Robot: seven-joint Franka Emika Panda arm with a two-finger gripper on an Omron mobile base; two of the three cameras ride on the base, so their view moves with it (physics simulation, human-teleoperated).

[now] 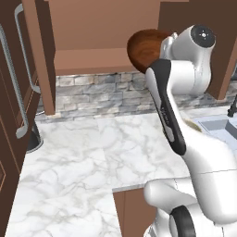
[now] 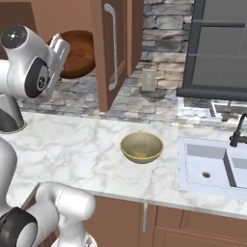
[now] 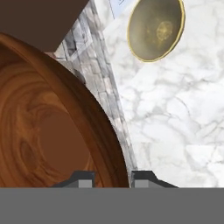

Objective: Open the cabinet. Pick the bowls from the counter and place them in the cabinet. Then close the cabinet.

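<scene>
From the left base view, the arm is reaching up from the lower right, and the wooden bowl (image 1: pixel 144 50) is showing as a dark reddish-brown round just left of the white wrist, raised high at the open front of the cabinet (image 1: pixel 92 60), level with its lower shelf; the gripper itself is hiding behind the wrist here. The cabinet's left door (image 1: pixel 44 55) is standing swung open, and the counter (image 1: pixel 83 157) is lying well below the bowl, white with grey veins. In the right base view, the wooden bowl (image 2: pixel 77 52) is held tilted on its side at the front of the cabinet opening, just right of the wrist, with the right door (image 2: pixel 113 53) and its silver bar handle (image 2: pixel 112 46) standing open beside it. The pale bowl (image 2: pixel 142 146) is resting upright on the counter (image 2: pixel 72 144), between the arm and the sink (image 2: pixel 212 166), well apart from the cabinet. In the hand view, the gripper (image 3: pixel 113 178) is clamping the rim of the wooden bowl (image 3: pixel 48 131): one fingertip is standing inside the wall and the other outside, with the rim running between them. The pale bowl (image 3: pixel 156 29) is showing far off on the marble counter (image 3: pixel 175 113), near the stone backsplash (image 3: pixel 98 74).
</scene>
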